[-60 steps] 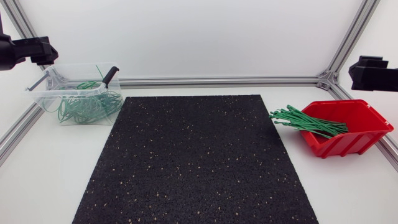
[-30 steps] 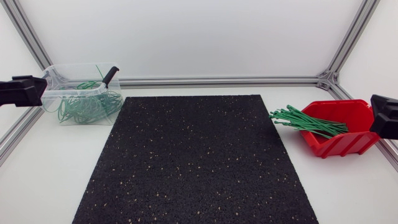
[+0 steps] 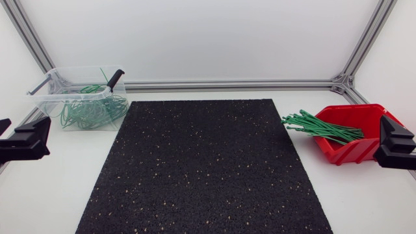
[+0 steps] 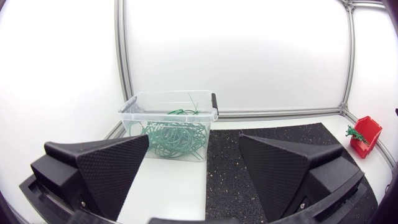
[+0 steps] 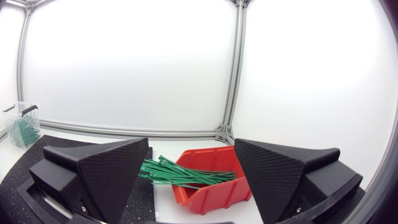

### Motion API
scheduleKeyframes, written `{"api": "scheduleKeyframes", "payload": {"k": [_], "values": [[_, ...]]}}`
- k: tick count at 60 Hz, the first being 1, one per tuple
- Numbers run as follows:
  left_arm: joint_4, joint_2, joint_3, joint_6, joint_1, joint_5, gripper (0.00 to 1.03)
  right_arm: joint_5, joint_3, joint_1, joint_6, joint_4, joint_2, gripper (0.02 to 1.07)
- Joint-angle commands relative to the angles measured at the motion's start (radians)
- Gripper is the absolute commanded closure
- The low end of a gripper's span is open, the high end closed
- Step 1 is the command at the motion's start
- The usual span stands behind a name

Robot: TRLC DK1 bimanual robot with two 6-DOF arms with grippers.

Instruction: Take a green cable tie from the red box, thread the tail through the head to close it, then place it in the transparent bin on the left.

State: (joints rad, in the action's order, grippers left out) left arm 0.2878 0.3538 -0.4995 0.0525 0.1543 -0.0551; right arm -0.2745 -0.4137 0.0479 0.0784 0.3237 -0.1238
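The red box (image 3: 370,136) stands at the table's right side, with a bundle of green cable ties (image 3: 322,127) sticking out over its left rim. At the back left stands the transparent bin (image 3: 45,97), holding looped green ties (image 3: 91,112). My left gripper (image 3: 27,140) is at the left edge, in front of the bin and apart from it. My right gripper (image 3: 394,147) is at the right edge, beside the red box. In the left wrist view the gripper (image 4: 196,168) is open and empty, the bin (image 4: 134,112) ahead. The right gripper (image 5: 193,174) is open, the red box (image 5: 214,190) and ties (image 5: 183,173) just ahead.
A black speckled mat (image 3: 201,169) covers the middle of the table between bin and box. Aluminium frame rails (image 3: 227,84) run along the back and both sides. A black-handled clip (image 3: 114,79) sits on the bin's rim.
Both grippers have come from the back corners toward the front along the table's side edges, the left to in front of the bin, the right to beside the red box. Both stayed open.
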Motion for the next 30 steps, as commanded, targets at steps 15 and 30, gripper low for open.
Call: {"api": "scheduleKeyframes", "payload": {"k": [15,30], "values": [[-0.105,-0.127,0.183,-0.015,-0.056,0.014,0.03,0.112,0.183,-0.024,-0.029,-0.139,0.056,0.06],[-0.186,-0.228,0.324,-0.032,-0.100,0.032,0.03,0.211,0.323,-0.039,-0.059,-0.251,0.097,0.06]]}}
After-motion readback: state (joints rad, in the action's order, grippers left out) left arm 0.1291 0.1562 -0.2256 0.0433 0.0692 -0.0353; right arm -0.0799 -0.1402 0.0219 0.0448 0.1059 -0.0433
